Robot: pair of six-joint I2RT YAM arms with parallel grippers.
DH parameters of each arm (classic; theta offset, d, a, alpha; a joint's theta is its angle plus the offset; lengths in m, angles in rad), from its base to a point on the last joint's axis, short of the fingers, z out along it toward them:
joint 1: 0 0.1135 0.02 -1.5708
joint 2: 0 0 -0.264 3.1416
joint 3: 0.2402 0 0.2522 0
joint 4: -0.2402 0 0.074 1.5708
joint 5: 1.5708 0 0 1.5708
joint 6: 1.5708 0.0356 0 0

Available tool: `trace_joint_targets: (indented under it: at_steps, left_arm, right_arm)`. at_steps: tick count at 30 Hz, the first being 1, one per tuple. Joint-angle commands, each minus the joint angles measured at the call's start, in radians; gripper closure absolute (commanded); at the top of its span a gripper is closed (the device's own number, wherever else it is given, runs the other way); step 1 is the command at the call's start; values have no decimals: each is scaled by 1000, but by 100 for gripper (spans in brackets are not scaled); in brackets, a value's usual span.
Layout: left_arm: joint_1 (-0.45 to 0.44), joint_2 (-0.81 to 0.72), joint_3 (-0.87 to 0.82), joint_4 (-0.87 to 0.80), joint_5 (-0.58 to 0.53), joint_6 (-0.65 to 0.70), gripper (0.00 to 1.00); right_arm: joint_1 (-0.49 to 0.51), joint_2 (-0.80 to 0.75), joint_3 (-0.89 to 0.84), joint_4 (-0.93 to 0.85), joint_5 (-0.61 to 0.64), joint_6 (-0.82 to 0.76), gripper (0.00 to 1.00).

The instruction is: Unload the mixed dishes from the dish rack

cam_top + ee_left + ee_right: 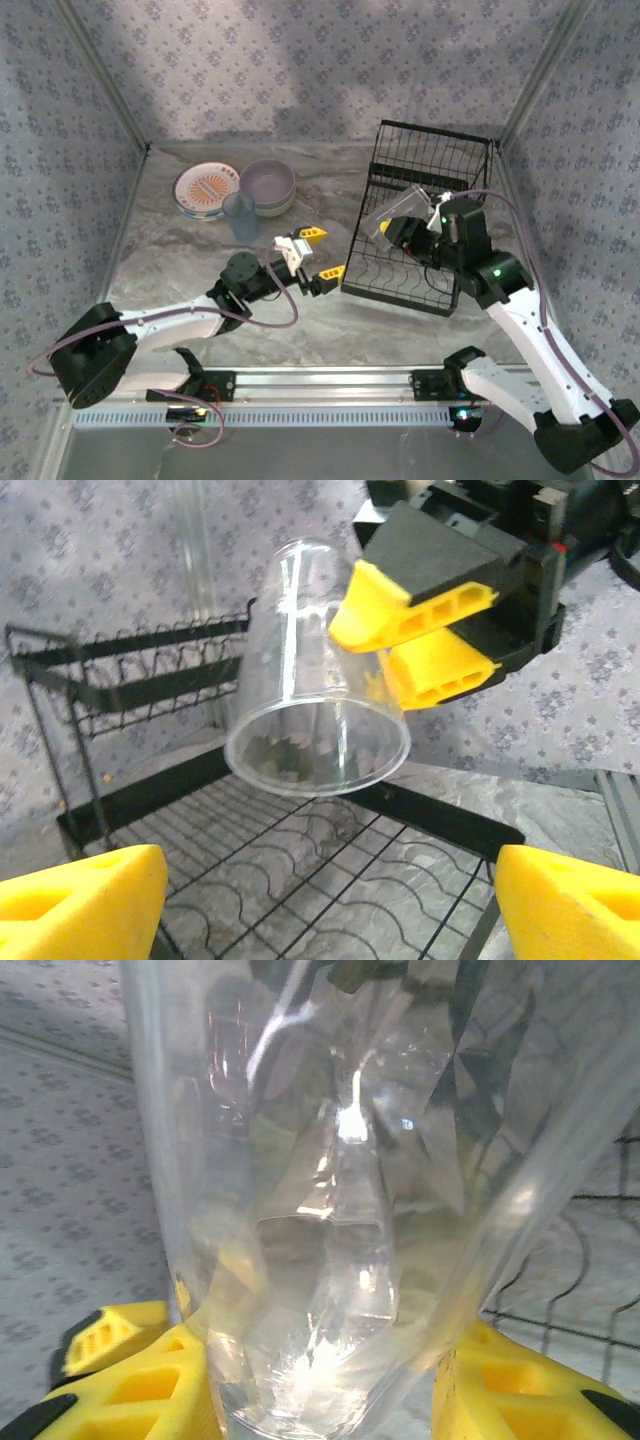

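Grips clear, smooth cup (318,695) in right end effector (320,1390), mouth tilted down over dish rack (430,165); holds left end effector (322,253) spread empty beside rack.

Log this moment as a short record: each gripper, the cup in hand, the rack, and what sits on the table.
left gripper: open, holding nothing, just left of the dish rack
right gripper: shut on the clear cup
clear cup: held above the rack floor, tilted, mouth toward the left gripper
on table, far left: stacked plates, lavender bowl, blue cup in front of them
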Motion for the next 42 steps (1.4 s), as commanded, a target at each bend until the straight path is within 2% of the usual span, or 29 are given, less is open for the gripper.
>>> trace_joint_targets:
  at_steps: [1,10,19,25,33,42]
  left_arm:
    - [-18,17,66,70,49,87,17]
    - [-12,54,95,108,1,110,25]
    - [20,91,121,148,46,56,37]
    - [61,125,144,187,97,-34,41]
    - [63,144,169,178,179,-47,44]
    - [62,181,203,174,165,-64,52]
  right_arm:
    - [-12,-28,-12,77,-141,92,82]
    - [-25,-95,-33,56,-224,150,82]
    - [-21,-119,-45,60,-260,172,83]
    - [-8,-128,-54,60,-264,174,83]
    - [12,-123,-57,77,-256,179,83]
    - [37,-116,-58,97,-263,189,83]
